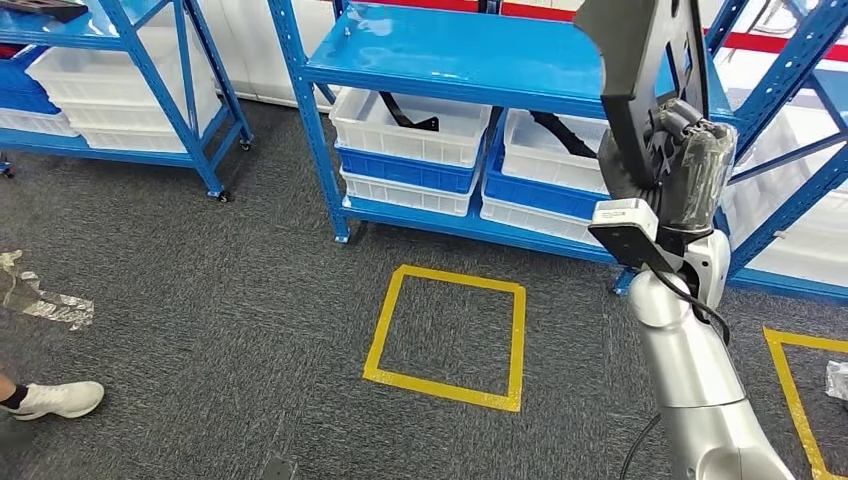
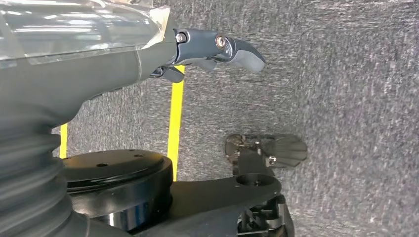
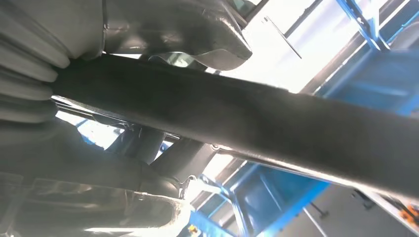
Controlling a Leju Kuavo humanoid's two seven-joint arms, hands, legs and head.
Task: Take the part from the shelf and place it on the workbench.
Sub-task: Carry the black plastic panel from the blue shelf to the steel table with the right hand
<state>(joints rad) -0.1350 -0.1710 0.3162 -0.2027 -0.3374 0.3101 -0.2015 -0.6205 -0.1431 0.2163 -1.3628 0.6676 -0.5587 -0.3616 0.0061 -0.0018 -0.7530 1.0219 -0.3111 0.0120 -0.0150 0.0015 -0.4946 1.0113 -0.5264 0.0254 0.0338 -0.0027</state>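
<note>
Near the camera, right hand (image 1: 668,150) grips the black part (image 1: 640,70), raised in front of the blue shelf (image 1: 450,55). Left hand (image 2: 217,49) hangs over grey carpet (image 2: 346,98), fingers apart, holding nothing. Yellow tape square (image 1: 447,335) on the floor; white bins (image 1: 410,125) behind it.

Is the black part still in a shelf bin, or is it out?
Out. The right hand holds the black part raised in front of the blue shelf.

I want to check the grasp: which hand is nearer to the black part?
Right. The right hand grips the black part, raised before the blue shelf. The left hand hangs over the carpet, holding nothing.
</note>
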